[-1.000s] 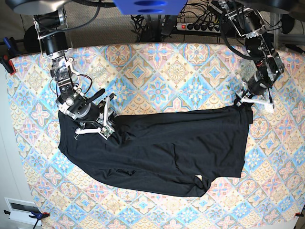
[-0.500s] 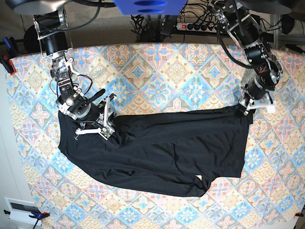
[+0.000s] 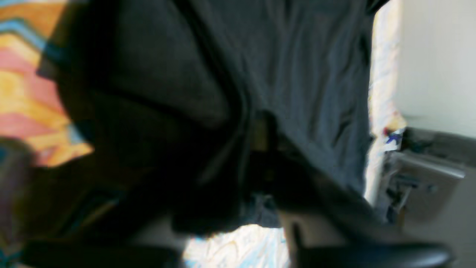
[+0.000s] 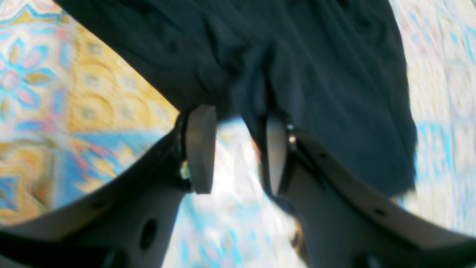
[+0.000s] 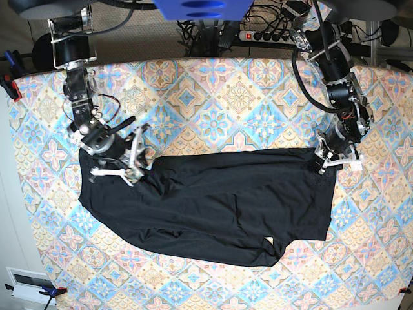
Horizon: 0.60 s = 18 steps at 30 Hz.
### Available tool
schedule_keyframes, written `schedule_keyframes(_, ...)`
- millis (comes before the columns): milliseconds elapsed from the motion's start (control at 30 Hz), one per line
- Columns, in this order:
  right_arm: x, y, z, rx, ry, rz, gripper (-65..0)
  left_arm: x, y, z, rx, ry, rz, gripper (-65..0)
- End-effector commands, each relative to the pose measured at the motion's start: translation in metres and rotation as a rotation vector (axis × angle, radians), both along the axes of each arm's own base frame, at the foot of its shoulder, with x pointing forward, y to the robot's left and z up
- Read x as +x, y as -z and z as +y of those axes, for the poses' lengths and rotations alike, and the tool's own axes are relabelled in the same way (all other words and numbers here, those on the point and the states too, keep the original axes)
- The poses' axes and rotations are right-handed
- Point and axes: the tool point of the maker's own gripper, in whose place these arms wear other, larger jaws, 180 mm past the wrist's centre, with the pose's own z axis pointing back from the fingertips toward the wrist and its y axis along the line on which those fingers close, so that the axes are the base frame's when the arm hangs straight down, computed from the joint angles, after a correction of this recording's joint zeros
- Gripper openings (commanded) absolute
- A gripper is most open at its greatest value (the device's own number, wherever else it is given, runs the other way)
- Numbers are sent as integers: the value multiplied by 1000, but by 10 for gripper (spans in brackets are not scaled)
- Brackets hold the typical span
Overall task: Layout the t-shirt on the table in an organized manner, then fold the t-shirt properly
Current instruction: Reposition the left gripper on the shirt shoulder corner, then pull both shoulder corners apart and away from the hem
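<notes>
No legible txt, labels, brands or nos. anywhere; wrist views too blurry to read.

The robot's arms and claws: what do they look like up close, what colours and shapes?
Both arms are black, jointed metal with loose dark cables. The right gripper has flat grey paddle-shaped pads on black curved fingers with small holes. The left gripper carries white finger parts.

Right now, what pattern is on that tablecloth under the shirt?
The table wears diamond floral tiles in pastel blue, pink and yellow. The base view shows it best.
</notes>
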Motion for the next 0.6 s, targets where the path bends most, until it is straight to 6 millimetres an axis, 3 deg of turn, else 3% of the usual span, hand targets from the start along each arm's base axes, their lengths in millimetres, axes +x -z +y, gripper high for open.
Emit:
schedule_keyframes(0, 9, -21, -8, 41, 24, -62, -429, 5, -6, -2, -10, 3, -20, -621)
schedule_keyframes(33, 9, -24, -19, 71, 62, -63, -429, 5, -6, -1, -8, -3, -21, -647)
schedule_keyframes(133, 3, -27, -56, 161, 198, -44, -427, 5, -8, 4, 2, -4, -21, -650)
schedule_keyframes(267, -1, -35, -90, 304, 332, -27, -426, 5, -9, 8, 11, -5, -20, -650)
schedule_keyframes(433, -16, -4, -135, 494, 530, 91, -426, 4, -9, 8, 10, -1, -17, -650)
schedule_keyframes(567, -32, 24, -151, 630, 639, 189, -426, 2, -7, 8, 9, 0, -12, -650)
